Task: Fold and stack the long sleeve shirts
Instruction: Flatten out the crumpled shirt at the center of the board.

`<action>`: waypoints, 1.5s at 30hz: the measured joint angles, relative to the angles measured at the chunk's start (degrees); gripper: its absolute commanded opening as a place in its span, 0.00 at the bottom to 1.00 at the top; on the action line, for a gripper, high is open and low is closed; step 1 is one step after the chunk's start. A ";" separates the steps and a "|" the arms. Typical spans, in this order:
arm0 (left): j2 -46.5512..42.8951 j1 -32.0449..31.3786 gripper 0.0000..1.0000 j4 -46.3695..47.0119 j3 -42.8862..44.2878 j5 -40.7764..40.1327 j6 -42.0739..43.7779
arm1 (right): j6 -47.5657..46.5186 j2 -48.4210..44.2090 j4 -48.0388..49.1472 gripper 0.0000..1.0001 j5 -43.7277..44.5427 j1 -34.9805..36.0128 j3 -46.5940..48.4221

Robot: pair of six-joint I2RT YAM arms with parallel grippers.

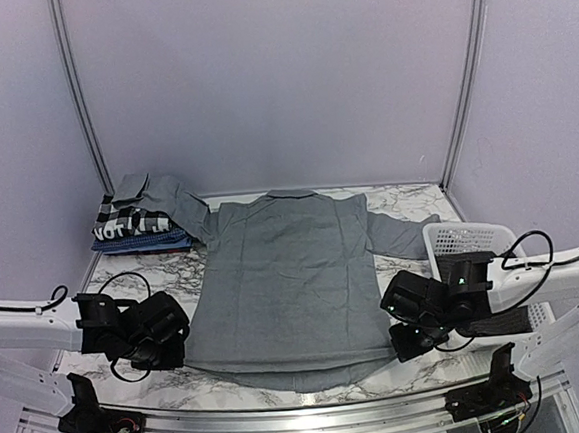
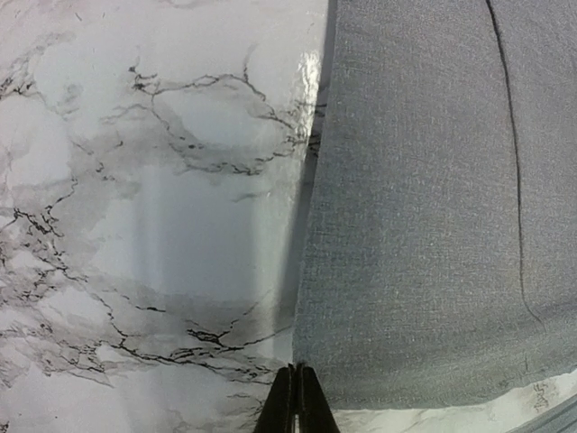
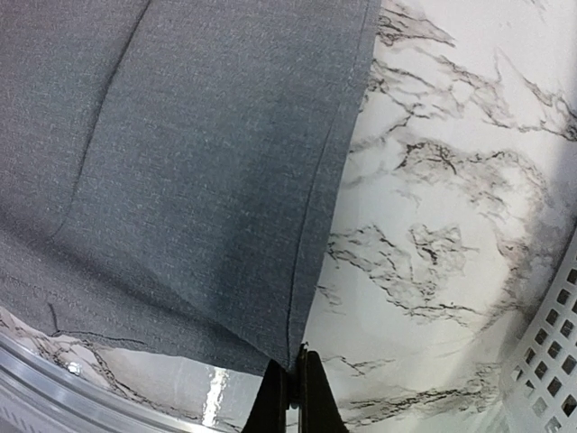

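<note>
Flanking the grey shirt (image 1: 284,277), the white basket (image 1: 471,234) has its inside hidden

Bright, soft and even from overhead in the top view, with a faint lilac cast on the walls (image 1: 259,78), slight softness throughout and only thin shadow under the hem of the grey shirt (image 1: 289,277). Sharper at the left wrist, showing the weave crisply, a dark shadow band along the cloth's edge and white glare on the glossy marble table (image 2: 162,234). Darkens across the cloth low in the right wrist view, with one glare streak on the tabletop beneath.
</note>
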 measured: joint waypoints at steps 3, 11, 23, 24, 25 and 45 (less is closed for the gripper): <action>-0.11 0.00 0.00 0.00 -0.68 0.94 -0.68 | 0.00 0.11 0.02 0.00 -1.07 0.00 0.00; -0.68 0.00 0.04 -0.04 -1.57 2.84 -1.29 | -0.09 -1.46 0.52 0.01 -4.90 0.02 -1.81; -0.09 1.18 0.63 -1.64 0.52 1.25 1.99 | -1.46 -4.39 -2.99 0.56 -6.60 0.02 -0.48; -0.09 1.97 0.64 -1.90 1.75 0.85 2.64 | -1.64 -4.37 -2.99 0.57 -6.08 0.00 0.83; -0.09 2.95 0.64 -2.05 3.17 0.42 3.39 | -1.79 -4.35 -2.89 0.59 -5.62 0.02 1.99; 15.52 33.59 0.71 -0.90 41.03 -6.36 24.68 | -12.39 5.77 15.30 0.74 -2.82 -9.14 12.83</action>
